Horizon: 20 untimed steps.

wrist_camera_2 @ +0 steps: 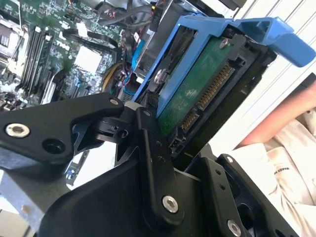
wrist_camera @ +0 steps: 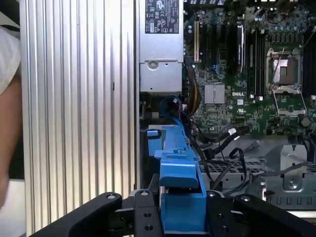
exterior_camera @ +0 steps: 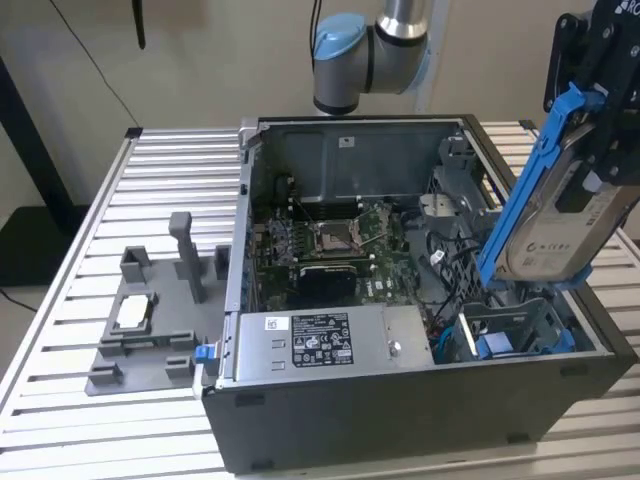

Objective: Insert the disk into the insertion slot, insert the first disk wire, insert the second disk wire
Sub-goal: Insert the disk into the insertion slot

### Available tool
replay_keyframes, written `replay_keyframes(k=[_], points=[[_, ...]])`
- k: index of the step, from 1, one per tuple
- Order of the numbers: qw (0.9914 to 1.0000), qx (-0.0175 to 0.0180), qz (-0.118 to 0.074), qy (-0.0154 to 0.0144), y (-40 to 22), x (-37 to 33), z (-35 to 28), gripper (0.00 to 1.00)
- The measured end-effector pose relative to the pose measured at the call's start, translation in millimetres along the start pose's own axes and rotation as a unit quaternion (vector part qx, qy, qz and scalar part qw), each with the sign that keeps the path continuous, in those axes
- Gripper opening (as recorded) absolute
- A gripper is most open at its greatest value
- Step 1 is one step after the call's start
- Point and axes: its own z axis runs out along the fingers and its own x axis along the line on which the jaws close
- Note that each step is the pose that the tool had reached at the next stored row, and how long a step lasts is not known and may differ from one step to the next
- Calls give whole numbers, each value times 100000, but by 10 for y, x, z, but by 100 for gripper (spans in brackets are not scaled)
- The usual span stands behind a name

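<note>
The end effector [exterior_camera: 600,160] is clamped on the disk [exterior_camera: 555,235], holding it tilted in the air just above the slot [exterior_camera: 520,320], at about 4 o'clock in the case [exterior_camera: 400,430] in the exterior view. Nothing is inserted yet, so all three insertions remain.

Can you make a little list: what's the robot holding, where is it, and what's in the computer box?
holding: gripper shut on the disk
disk pose: tilted, above the insertion slot, not in yet
slot place: grey cage with blue trim in the computer case, exterior view's right
also inside: motherboard, power-supply box
</note>
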Motion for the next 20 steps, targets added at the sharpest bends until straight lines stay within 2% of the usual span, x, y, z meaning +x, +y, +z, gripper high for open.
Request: replay_keyframes(k=[20], points=[[99998,572,6,6,1,0,26,33]])
